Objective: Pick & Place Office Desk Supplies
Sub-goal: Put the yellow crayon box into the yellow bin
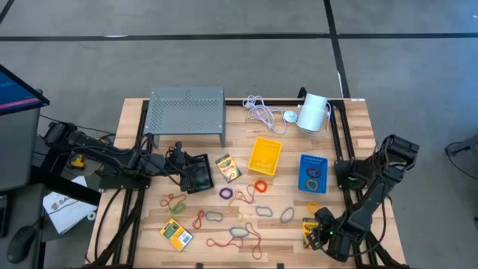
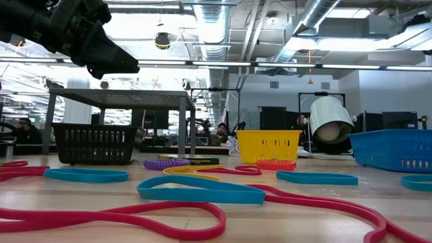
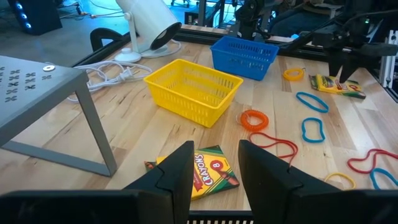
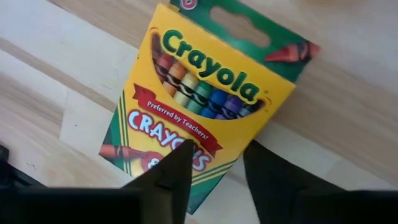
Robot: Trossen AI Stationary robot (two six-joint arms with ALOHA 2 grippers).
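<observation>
Coloured rubber bands (image 1: pixel 240 200) lie scattered over the wooden table's near half. Three crayon boxes lie flat: one (image 1: pixel 228 168) between the black bin (image 1: pixel 196 176) and the yellow bin (image 1: pixel 264 155), one (image 1: pixel 176 235) near the front left, one (image 1: pixel 309 228) at the front right. The blue bin (image 1: pixel 312 172) holds a few bands. My left gripper (image 3: pixel 214 171) is open, raised over the black bin, with the middle crayon box (image 3: pixel 208 171) ahead of its fingers. My right gripper (image 4: pixel 217 171) is open and points down close over the front-right crayon box (image 4: pixel 205 106). My right gripper stands over the printed face of the crayon box (image 4: pixel 186 134) from above, its fingers set narrower than the box. The box lies flat on the table. Whether the fingertips (image 4: pixel 177 165) touch it, I cannot tell.
A grey perforated metal stand (image 1: pixel 187 112) occupies the far left of the table. A white cable (image 1: pixel 261 113) and a white cylinder (image 1: pixel 314 112) lie at the far edge. Dark frame posts (image 1: pixel 340 149) stand near the blue bin. People sit in the room behind.
</observation>
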